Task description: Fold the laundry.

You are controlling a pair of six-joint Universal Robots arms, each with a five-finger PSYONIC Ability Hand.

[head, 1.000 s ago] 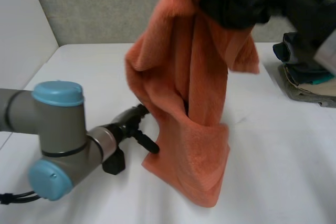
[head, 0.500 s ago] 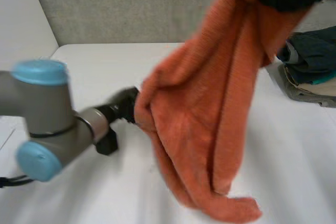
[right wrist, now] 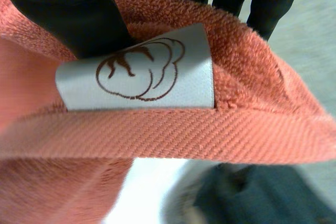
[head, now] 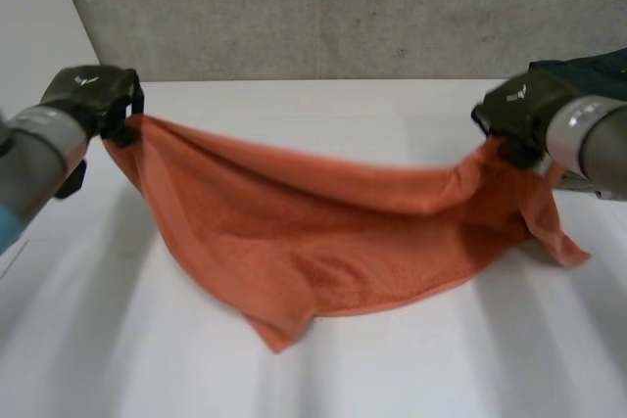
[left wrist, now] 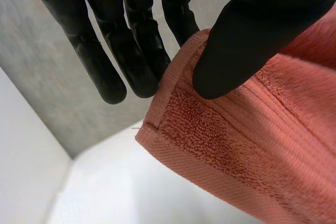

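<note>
You have the orange towel (head: 323, 232) strung between both hands. Your left hand (head: 93, 95) pinches one top corner between thumb and fingers. Your right hand (head: 519, 110) pinches the same edge near its other end, thumb pressed beside the white label (right wrist: 136, 69), with a flap hanging past it. This grip opens the cloth out, its lower part sagging onto the white table (head: 294, 115). The table towards you looks bare enough to lay it flat. Mind the dark folded clothes (head: 598, 64) just behind your right hand.
</note>
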